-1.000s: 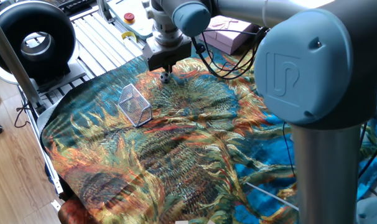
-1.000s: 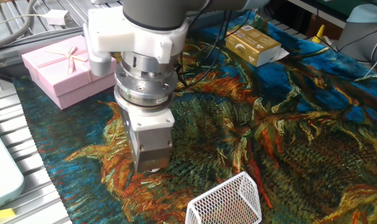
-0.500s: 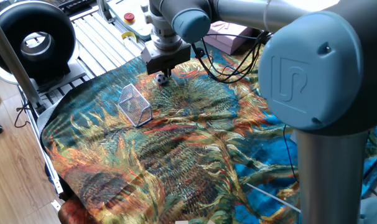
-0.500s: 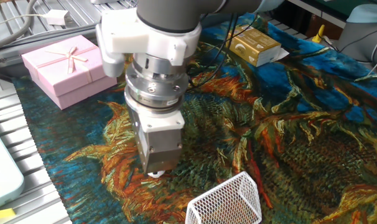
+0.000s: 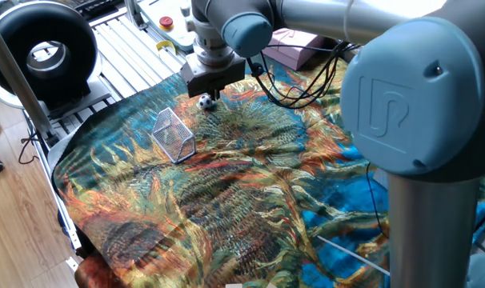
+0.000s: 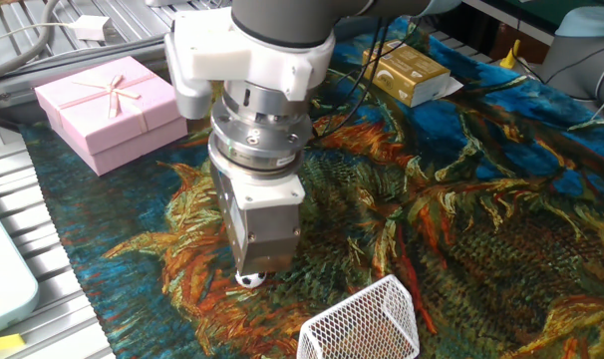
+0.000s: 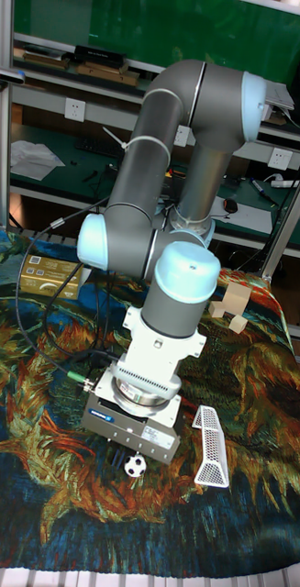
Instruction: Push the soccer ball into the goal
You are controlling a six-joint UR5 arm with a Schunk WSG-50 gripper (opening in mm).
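Note:
The soccer ball [image 5: 205,101], tiny and white with black patches, lies on the painted cloth just at the tip of my gripper [image 5: 212,94]. In the other fixed view the soccer ball [image 6: 247,279] peeks out under the gripper's body, which hides the fingers. The tall fixed view has the soccer ball [image 7: 135,466] right below the gripper [image 7: 129,449]. My fingers look shut, with nothing held. The goal [image 5: 174,134], a small wire-mesh wedge, stands a short way in front of the ball, to its left. The goal [image 6: 362,324] shows again at the lower edge of the other fixed view, and the goal [image 7: 211,447] stands right of the ball in the tall one.
A pink gift box [image 6: 108,105] and a yellow-brown carton [image 6: 407,72] lie behind the arm. Black cables [image 5: 298,80] trail over the cloth. A black ring-shaped device [image 5: 42,52] sits off the table's far left. Wooden blocks [image 7: 232,307] rest at the back right.
My gripper has shifted a little towards the goal. The ball, earlier just under the fingertips, has rolled out on the goal side.

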